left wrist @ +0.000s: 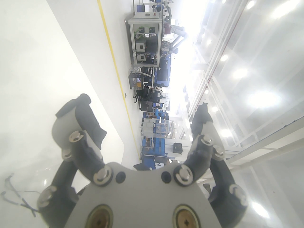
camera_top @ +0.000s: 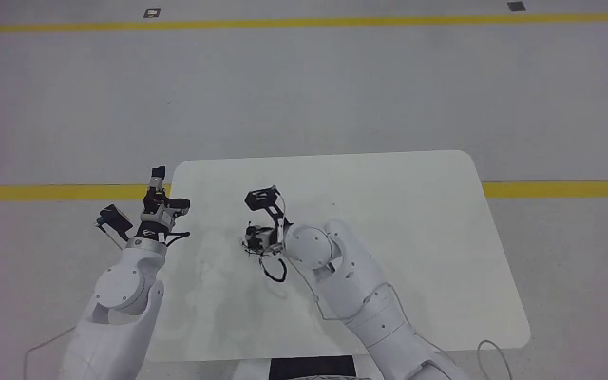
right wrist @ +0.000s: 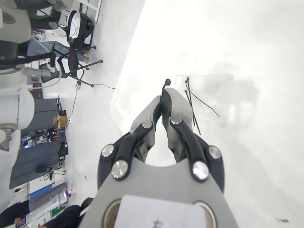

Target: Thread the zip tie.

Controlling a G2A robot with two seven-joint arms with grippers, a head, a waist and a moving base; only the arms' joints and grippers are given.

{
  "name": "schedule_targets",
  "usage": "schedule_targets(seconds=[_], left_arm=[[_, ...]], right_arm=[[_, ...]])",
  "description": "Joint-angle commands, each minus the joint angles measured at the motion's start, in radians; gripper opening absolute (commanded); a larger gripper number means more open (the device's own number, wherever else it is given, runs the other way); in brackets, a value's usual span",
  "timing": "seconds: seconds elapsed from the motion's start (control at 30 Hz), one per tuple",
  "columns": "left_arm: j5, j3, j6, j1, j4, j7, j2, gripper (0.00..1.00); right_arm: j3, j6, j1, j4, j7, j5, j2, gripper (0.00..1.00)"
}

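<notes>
Clamped shut, the right pincer is pinching a thin black zip tie between its ribbed black pads, and the tie's small blocky head is poking out just past the fingertips. Its fingers are showing smooth grey metal shells, carried on black linkage arms that are fastened with round silver bolts. Just beyond the tips, a few loose ties are lying on the table. They are slim, black and plastic-looking, crossing and touching one another, with one strand curving away from the bunch. In the top view this pincer is hanging over the table a little left of the frame's centre.

Farther off, the left pincer is gaping wide, its two fingers standing well apart, gripping nothing and touching nothing. They are built from the same grey metal, black pads and silver bolts. In the top view it is hovering at the left of the frame, at the table's left edge.

The table is showing as a glossy white slab with rounded corners. Behind it, a pale grey floor is spreading out, with a yellow line running across the middle of the frame.
</notes>
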Motion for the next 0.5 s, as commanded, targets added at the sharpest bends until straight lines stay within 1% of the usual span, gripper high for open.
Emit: schedule_targets(seconds=[0.0, 0.03, 0.13, 0.3, 0.33, 0.37, 0.47], left_arm=[[0.000, 0.000, 0.000, 0.000, 0.000, 0.000, 0.000, 1.00], [0.000, 0.000, 0.000, 0.000, 0.000, 0.000, 0.000, 1.00], [0.000, 0.000, 0.000, 0.000, 0.000, 0.000, 0.000, 1.00], [0.000, 0.000, 0.000, 0.000, 0.000, 0.000, 0.000, 1.00], [0.000, 0.000, 0.000, 0.000, 0.000, 0.000, 0.000, 1.00], [0.000, 0.000, 0.000, 0.000, 0.000, 0.000, 0.000, 1.00], [0.000, 0.000, 0.000, 0.000, 0.000, 0.000, 0.000, 1.00]], right_arm=[[-0.001, -0.046, 0.004, 0.005, 0.012, 0.010, 0.005, 0.00], [-0.002, -0.077, 0.006, 0.007, 0.019, 0.018, 0.009, 0.00], [0.001, -0.131, 0.001, 0.007, 0.024, 0.045, 0.018, 0.00], [0.001, -0.195, 0.002, 0.009, 0.037, 0.092, 0.031, 0.00], [0.000, -0.203, 0.003, 0.010, 0.039, 0.101, 0.033, 0.00], [-0.019, -0.203, 0.000, 0.000, 0.039, 0.112, 0.032, 0.00], [-0.046, -0.191, -0.005, -0.012, 0.036, 0.127, 0.032, 0.00]])
